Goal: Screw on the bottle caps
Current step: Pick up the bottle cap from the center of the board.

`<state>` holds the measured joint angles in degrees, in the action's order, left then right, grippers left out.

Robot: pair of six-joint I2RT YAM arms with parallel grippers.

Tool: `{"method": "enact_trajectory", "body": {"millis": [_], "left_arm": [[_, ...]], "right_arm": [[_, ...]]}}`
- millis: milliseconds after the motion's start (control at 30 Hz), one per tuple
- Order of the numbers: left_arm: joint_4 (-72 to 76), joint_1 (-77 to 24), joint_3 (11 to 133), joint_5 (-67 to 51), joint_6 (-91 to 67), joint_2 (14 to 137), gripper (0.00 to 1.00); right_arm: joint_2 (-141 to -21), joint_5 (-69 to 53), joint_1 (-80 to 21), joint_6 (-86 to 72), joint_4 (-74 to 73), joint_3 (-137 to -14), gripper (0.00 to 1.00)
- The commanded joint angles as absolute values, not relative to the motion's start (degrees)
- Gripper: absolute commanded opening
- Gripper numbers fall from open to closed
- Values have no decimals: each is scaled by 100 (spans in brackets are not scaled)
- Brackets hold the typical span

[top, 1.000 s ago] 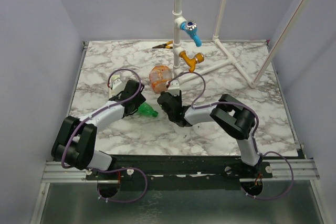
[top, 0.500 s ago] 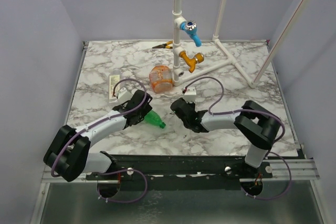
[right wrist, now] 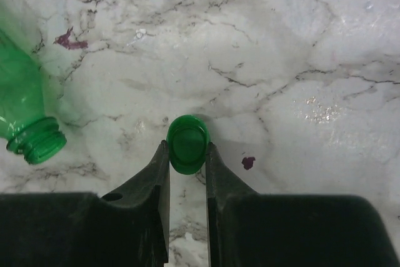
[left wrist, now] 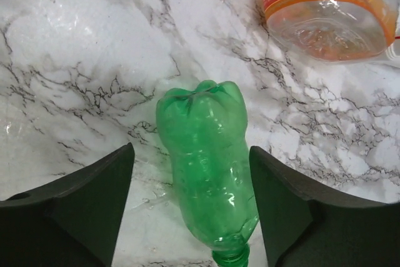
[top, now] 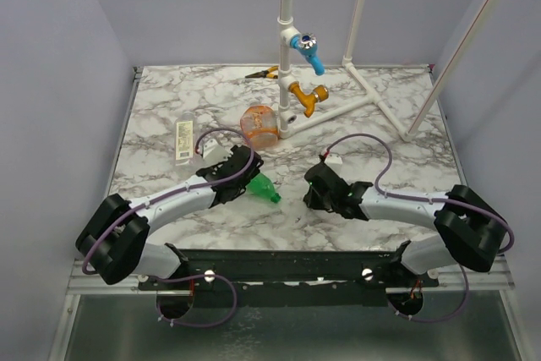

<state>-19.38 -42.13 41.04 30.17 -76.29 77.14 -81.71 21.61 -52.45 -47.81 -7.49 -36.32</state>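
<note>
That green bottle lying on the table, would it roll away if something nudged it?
Probably: the bottle lies on its round side on smooth marble. It looks empty, with the cap off, so likely very light. Its thin-looking translucent plastic would probably dent under a squeeze.

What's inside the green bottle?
The green bottle looks empty: only the marble table shows through it. Its mouth is open. From above, the left gripper hides its base.

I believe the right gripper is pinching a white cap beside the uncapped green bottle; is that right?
Not quite: the right wrist view shows the cap in the right gripper is dark green, not white; the green bottle is indeed uncapped.
</note>
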Motion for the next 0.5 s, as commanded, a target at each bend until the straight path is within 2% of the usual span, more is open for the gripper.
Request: {"method": "enact_trajectory", "body": {"millis": [0, 100, 233, 300, 467], "left_arm": [[-1989, -4237, 4421, 3456, -6860, 7712, 82], [-1853, -4241, 4523, 3425, -6069, 7672, 89], [-1153, -4238, 4406, 2931, -4833, 7319, 90], [-689, -4228, 4324, 2372, -4275, 7003, 88], [852, -4178, 3912, -30, -2782, 6296, 84]], "right_arm": [[-7837, 394, -4785, -4765, -1392, -3879, 13], [-7717, -507, -4345, -4687, -1482, -3966, 13], [-7524, -1676, -3845, -4675, -1290, -3945, 13], [-7346, -2116, -3623, -4658, -1316, -4004, 13], [-6982, -3761, -2792, -4645, -1328, -4237, 13]]}}
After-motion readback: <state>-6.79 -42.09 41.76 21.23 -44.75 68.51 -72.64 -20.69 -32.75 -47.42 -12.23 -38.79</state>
